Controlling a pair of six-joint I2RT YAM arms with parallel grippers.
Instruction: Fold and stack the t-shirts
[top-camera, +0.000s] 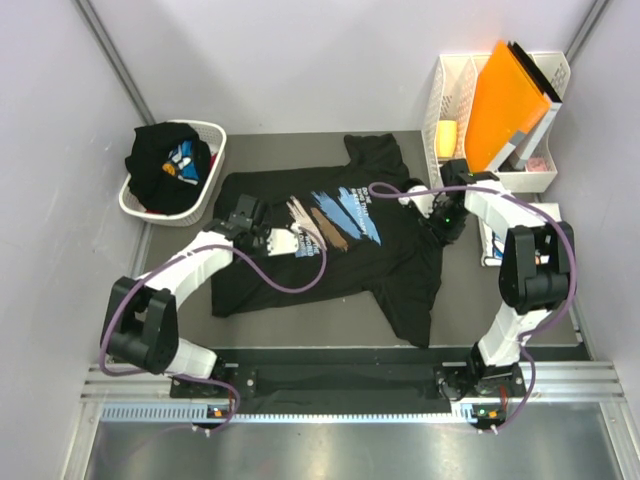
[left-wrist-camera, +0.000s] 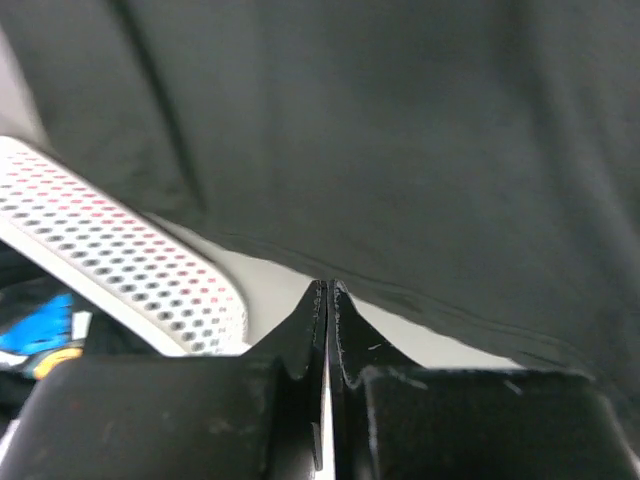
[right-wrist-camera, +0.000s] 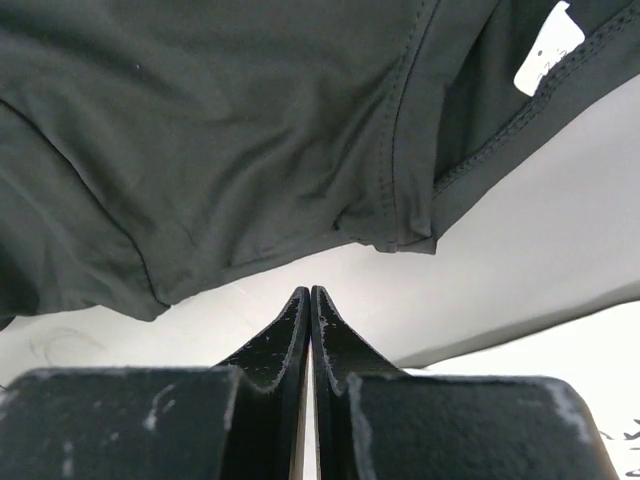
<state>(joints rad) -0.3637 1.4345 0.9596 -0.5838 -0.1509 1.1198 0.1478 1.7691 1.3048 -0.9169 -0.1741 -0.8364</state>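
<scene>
Both hands are pressed together, fingertips meeting. The left hand (left-wrist-camera: 327, 295) sits low over the worktop (top-camera: 290, 150) at the left side of the spread black t-shirt with the brush-stroke print (top-camera: 330, 270). The shirt's hem runs right at its tips, and I cannot tell whether any cloth is nipped between them. Just to this hand's left stands the white laundry basket (left-wrist-camera: 120, 260), with another black tee (top-camera: 155, 160) bundled inside. The right hand (right-wrist-camera: 309, 295) is at the shirt's opposite side, its tips just short of a folded, stitched edge, with a small white label (right-wrist-camera: 550, 45) farther ahead and to the right. A folded white tee (top-camera: 488, 242) lies just to the right of this hand, partly under the arm. Beyond it an orange folder (top-camera: 505, 95) leans in a white file rack (top-camera: 445, 90).
</scene>
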